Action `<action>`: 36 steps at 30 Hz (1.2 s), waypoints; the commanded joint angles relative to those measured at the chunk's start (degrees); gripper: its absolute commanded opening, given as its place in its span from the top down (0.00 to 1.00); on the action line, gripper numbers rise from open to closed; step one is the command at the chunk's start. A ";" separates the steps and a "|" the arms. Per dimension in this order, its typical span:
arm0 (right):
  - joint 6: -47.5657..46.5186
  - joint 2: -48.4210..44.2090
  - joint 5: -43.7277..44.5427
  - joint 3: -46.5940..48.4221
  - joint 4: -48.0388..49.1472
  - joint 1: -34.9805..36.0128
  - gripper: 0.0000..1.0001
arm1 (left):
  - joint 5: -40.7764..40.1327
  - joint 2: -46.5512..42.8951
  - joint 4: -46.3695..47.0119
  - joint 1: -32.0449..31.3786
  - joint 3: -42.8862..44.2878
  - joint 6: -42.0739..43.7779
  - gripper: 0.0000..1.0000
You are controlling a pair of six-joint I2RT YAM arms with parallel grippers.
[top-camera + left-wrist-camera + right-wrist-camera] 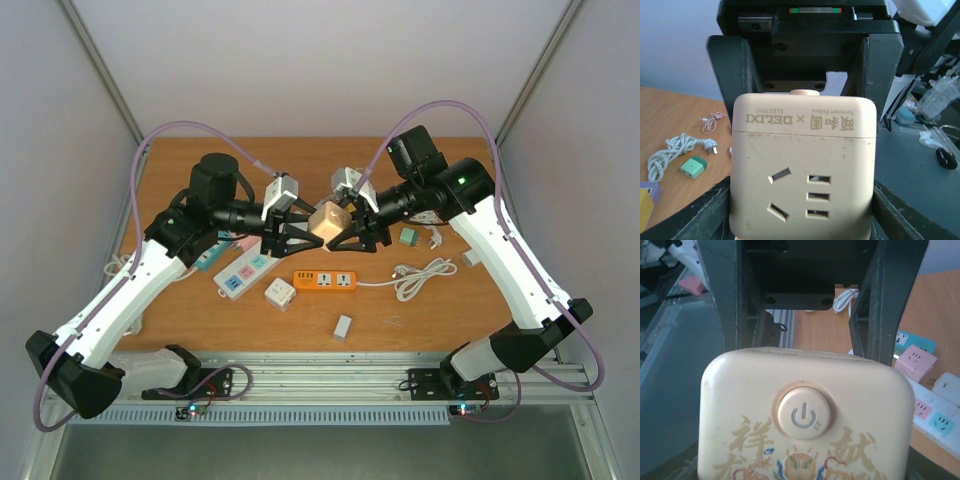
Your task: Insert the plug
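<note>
A cream cube socket (328, 222) hangs in the air over the middle of the table, between both grippers. My left gripper (302, 232) is shut on it from the left; its socket holes (800, 192) face the left wrist camera. From the right, my right gripper (352, 232) stands with its jaws against the cube's sides, and the power button (804, 412) faces the right wrist camera. A white plug (402, 269) on a coiled cord (425, 277) lies on the table to the right, held by neither gripper. In the left wrist view that plug (711, 148) lies far left.
Below the cube lie an orange power strip (325, 281), a white strip with coloured sockets (243, 272), a white cube socket (279, 293) and a small white adapter (343, 327). A green adapter (408, 237) and a thin cord (435, 238) lie at the right.
</note>
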 commanded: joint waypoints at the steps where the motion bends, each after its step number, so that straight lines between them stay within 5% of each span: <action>1: 0.39 0.21 -0.78 1.01 0.75 0.54 0.52 | -1.22 0.18 1.35 0.30 1.48 -0.87 0.52; 8: 6.08 1.74 7.52 -2.15 7.26 0.41 0.63 | -20.91 -3.18 6.48 0.30 -0.39 -8.79 0.02; 17: 21.50 9.38 23.95 -6.52 21.34 0.37 0.64 | -61.25 -14.01 12.42 0.31 -4.53 -17.20 0.01; 25: 31.36 14.30 31.51 -12.74 34.33 2.39 0.71 | -76.11 -19.35 -0.45 0.30 1.58 -16.84 0.01; 36: 32.33 27.57 35.37 -7.15 33.84 4.48 0.71 | -82.65 -26.44 -8.65 0.30 2.73 -16.91 0.01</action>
